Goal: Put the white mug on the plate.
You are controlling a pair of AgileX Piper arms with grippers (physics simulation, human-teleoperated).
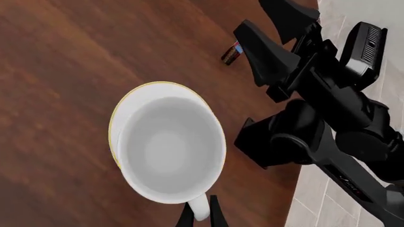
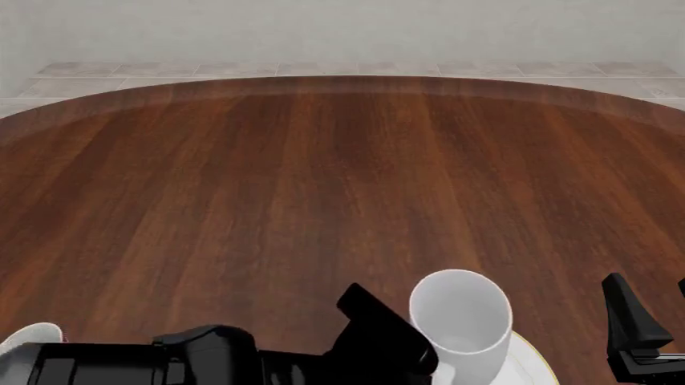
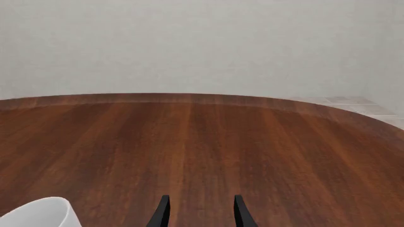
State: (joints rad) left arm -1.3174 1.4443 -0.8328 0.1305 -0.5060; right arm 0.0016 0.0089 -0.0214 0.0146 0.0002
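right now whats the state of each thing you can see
white mug: upright, empty, over the plate, handle gripped
plate: flat on the table, mostly hidden under the mug
left end effector: shut on the mug handle
right end effector: open, holding nothing
small dark object: lying on the table

Nothing readable from where I'm sitting, honestly. My white mug (image 2: 461,314) is totally blank, and so is the plate (image 2: 532,362). There's a small dark thing (image 1: 232,53) near the table's edge with a red and blue label, but it's way too blurry to read.
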